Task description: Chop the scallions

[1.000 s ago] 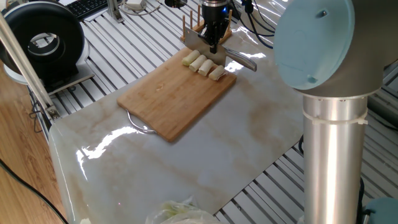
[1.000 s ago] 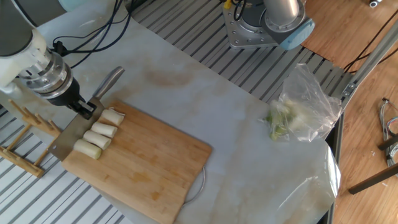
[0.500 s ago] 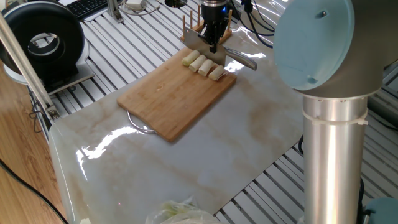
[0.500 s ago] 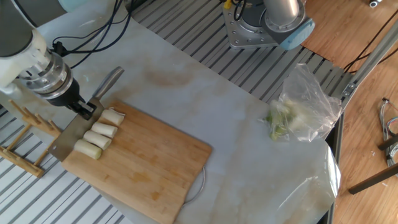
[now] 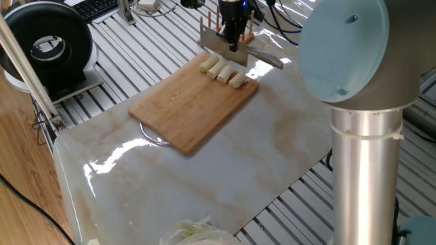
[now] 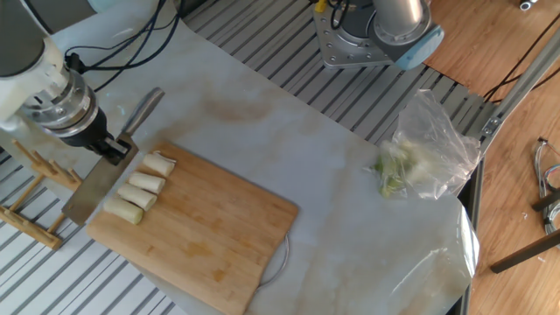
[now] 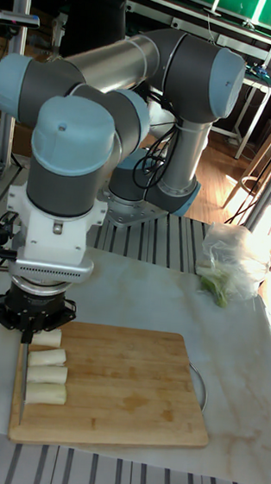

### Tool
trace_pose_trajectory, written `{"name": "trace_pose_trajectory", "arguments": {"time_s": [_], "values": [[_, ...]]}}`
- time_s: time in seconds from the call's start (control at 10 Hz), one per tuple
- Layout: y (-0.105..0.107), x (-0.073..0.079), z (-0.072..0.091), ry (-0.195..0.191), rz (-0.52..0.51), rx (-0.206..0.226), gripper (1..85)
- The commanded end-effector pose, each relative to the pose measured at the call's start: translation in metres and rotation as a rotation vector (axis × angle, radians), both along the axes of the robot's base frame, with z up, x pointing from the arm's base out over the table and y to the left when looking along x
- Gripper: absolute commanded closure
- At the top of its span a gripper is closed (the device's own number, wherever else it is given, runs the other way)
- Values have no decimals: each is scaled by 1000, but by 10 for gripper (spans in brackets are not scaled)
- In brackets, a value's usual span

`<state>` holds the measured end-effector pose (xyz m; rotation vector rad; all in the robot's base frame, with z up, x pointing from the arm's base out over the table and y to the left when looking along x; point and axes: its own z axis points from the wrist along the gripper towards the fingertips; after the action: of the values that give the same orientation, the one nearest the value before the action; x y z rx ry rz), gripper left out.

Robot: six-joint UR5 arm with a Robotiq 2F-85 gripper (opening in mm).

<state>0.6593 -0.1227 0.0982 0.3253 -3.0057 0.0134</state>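
Observation:
The scallions lie as several short cream-white chunks [image 5: 221, 70] in a row along one end of the bamboo cutting board [image 5: 184, 109]. The other fixed view shows the same chunks [image 6: 140, 190] on the board [image 6: 210, 232]. My gripper [image 5: 232, 42] is shut on a cleaver, gripping where blade meets handle. Its blade [image 6: 94, 188] hangs just beside and slightly above the row of chunks, and its metal handle [image 6: 141, 112] points away over the table. In the tall view the gripper [image 7: 29, 329] is at the board's left edge, next to the chunks [image 7: 47, 367].
A clear plastic bag of leafy greens [image 6: 422, 156] lies at the far end of the marble mat. A wooden rack [image 6: 33, 199] stands right behind the cleaver. A black round device [image 5: 46, 45] sits off the mat. The arm's thick column [image 5: 364, 156] rises at the mat's edge.
The gripper has lifted the cleaver a little. The chunks have not moved.

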Motion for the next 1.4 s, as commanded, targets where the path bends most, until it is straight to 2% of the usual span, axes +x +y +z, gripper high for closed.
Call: {"name": "trace_pose_trajectory", "arguments": {"time_s": [0.0,0.3,0.5,0.6,0.7,1.0,1.1,1.2,1.3], "values": [[25,-11,29,22,5,28,847],[53,-13,28,27,-7,83,847],[59,-12,33,27,-16,77,847],[61,-7,35,10,-21,67,847],[68,1,39,-21,-28,78,847],[85,9,56,-62,-76,64,843],[84,13,62,-90,-124,43,843],[81,13,66,-99,-122,33,843],[86,14,68,-109,-145,55,843]]}}
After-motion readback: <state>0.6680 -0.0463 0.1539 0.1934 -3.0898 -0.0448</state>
